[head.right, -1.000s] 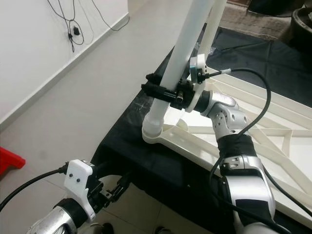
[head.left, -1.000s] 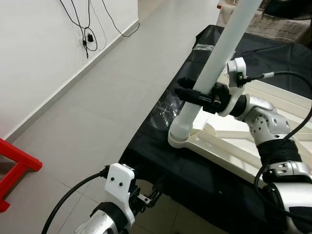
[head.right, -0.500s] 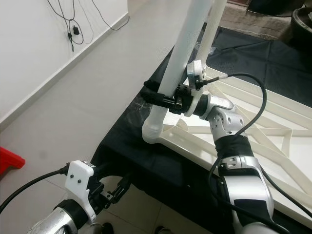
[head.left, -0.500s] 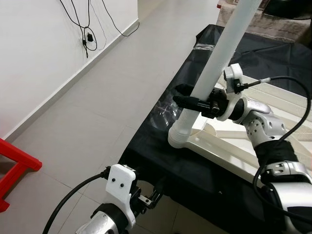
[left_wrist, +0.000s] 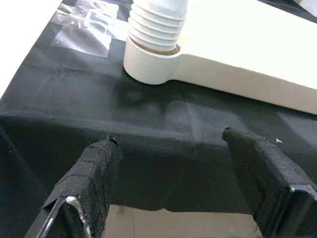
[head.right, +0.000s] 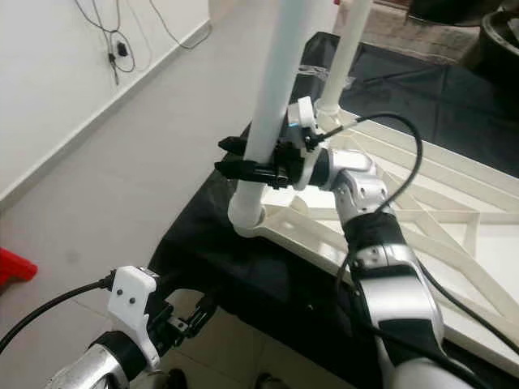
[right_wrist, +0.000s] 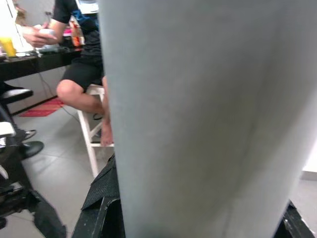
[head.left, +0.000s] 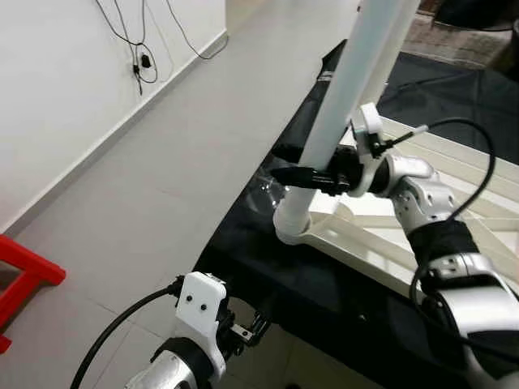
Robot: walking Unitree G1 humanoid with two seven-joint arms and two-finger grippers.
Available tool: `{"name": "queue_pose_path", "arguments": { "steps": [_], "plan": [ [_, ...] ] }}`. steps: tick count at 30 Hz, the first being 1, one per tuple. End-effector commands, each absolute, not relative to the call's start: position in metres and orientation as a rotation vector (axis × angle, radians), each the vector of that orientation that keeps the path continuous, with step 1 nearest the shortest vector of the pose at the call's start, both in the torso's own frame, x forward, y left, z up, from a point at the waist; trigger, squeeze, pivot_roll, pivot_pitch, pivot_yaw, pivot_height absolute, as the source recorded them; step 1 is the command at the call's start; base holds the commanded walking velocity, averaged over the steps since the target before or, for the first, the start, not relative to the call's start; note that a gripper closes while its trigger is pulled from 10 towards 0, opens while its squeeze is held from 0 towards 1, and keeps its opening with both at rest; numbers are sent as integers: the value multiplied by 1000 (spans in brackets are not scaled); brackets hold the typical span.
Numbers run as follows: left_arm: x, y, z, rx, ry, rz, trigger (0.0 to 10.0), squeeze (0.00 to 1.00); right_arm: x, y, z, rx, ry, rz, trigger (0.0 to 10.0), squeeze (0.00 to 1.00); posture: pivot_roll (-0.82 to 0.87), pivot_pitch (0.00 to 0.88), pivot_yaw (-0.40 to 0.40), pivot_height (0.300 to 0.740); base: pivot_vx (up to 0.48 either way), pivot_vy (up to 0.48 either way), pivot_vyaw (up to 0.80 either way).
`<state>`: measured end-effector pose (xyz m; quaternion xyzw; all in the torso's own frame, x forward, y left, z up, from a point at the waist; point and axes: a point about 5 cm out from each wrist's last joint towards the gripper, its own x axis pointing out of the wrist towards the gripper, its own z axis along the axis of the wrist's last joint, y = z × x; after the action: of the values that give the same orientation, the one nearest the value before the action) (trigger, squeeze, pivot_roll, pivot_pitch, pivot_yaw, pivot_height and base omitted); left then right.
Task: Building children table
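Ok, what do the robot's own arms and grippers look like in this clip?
Both arms are silver metal with black cables looped outside. The right arm has a black band; each wrist carries a white camera mount. The left gripper has long black fingers wrapped in dark tape, and the right gripper is black too.

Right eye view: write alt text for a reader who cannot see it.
The right gripper clamps a white table leg standing in the corner socket of an upturned white tabletop on a black cloth. The left gripper hangs low beside it.
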<state>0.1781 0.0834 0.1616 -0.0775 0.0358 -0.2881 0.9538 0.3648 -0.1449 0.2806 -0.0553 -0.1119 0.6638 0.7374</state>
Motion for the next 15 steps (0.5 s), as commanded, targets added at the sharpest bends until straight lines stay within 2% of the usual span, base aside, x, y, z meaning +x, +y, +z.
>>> {"name": "queue_pose_path", "arguments": {
  "steps": [1, 15],
  "plan": [
    [173, 82, 160, -160, 95, -586, 10000, 0, 367, -146, 270, -137, -174, 1461, 10000, 0, 144, 304, -62, 740, 0, 0, 0],
    [166, 82, 162, -167, 115, -582, 10000, 0, 363, -144, 272, -155, -124, 1594, 10000, 0, 149, 343, -52, 740, 0, 0, 0]
  ]
}}
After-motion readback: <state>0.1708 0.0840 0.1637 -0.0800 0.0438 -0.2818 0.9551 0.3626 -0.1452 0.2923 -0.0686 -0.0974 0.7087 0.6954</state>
